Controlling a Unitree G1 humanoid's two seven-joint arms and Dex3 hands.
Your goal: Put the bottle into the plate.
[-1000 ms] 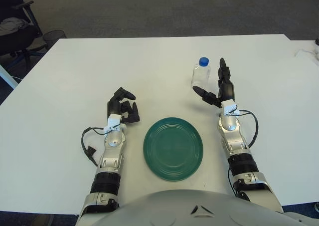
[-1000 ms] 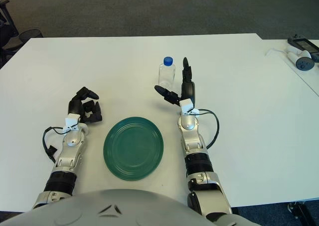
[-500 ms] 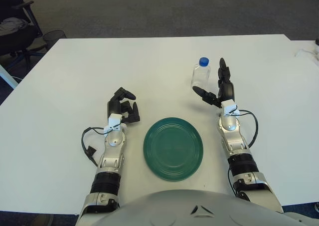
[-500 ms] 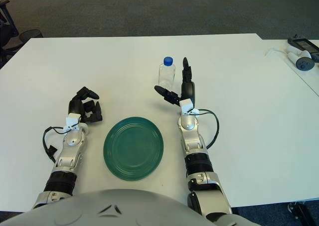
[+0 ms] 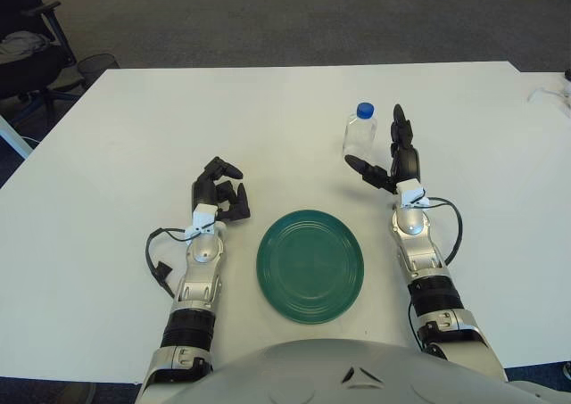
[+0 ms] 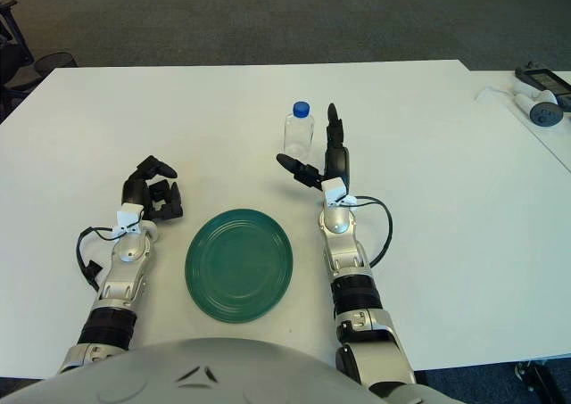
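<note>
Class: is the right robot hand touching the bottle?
Cannot tell: in both eye views the open right robot hand overlaps the bottle; no clear gap or contact.

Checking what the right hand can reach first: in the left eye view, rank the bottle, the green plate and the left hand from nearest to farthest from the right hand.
1. bottle: just left of the right hand, beside its spread fingers.
2. plate: nearer the robot, to the hand's left.
3. left hand: across the table, beyond the plate, resting curled.
</note>
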